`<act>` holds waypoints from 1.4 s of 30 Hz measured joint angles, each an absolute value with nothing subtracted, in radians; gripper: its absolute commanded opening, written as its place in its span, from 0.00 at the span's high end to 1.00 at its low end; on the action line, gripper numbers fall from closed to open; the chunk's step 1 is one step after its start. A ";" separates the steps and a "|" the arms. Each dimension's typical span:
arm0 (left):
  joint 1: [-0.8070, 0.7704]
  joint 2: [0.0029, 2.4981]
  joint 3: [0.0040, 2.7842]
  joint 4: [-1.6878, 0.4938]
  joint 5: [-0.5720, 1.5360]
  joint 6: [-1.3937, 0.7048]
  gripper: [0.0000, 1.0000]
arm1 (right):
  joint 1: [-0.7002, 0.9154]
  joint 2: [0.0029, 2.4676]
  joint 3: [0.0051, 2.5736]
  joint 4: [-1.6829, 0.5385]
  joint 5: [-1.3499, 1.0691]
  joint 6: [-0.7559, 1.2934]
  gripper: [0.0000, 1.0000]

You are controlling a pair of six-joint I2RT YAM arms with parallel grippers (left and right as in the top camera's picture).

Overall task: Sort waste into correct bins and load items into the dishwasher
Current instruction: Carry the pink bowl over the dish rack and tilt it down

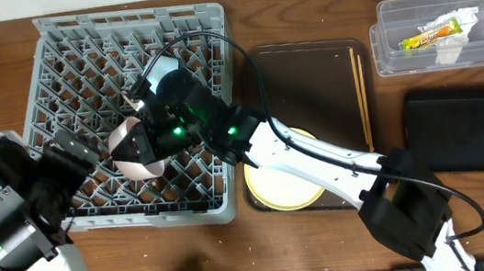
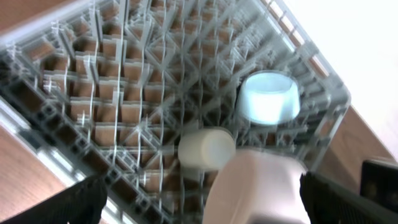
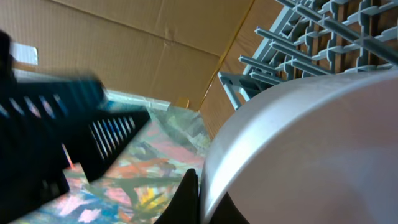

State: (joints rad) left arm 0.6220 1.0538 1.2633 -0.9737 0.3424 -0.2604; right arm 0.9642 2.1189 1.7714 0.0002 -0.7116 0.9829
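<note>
My right gripper (image 1: 142, 134) is shut on the rim of the pale pinkish-white bowl (image 1: 131, 152) and holds it over the grey dish rack (image 1: 66, 55); the right wrist view shows the fingers (image 3: 205, 199) pinching the bowl's rim (image 3: 311, 143). My left gripper (image 2: 202, 196) is open, its fingers on either side of the bowl (image 2: 261, 186), the right finger beside it. In the rack lie a cream cup (image 2: 205, 148) and an upturned light-blue cup (image 2: 267, 98). The yellow plate (image 1: 281, 189) and chopsticks (image 1: 363, 93) are on the brown tray (image 1: 308, 72).
The clear tub (image 1: 388, 43) at the back right holds the white napkin (image 1: 453, 47) and the yellow-green wrapper (image 1: 429, 35). The black bin (image 1: 473, 130) sits in front of it. My right arm (image 1: 318, 154) stretches across the tray.
</note>
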 measured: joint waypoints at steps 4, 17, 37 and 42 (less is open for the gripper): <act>0.622 1.054 1.264 -0.965 0.346 -0.262 0.00 | 0.964 2.119 1.771 -0.014 -0.720 0.968 0.99; 0.732 1.054 1.264 -1.173 -0.159 -0.422 0.00 | 0.996 2.120 1.771 0.019 -0.718 0.904 0.99; 0.894 1.054 1.264 -1.208 -0.314 -0.524 0.00 | 1.048 2.313 1.770 0.401 -0.827 1.051 0.99; 0.894 1.054 1.264 -1.208 -0.315 -0.524 0.00 | 1.056 2.340 1.770 0.407 -0.873 1.056 0.99</act>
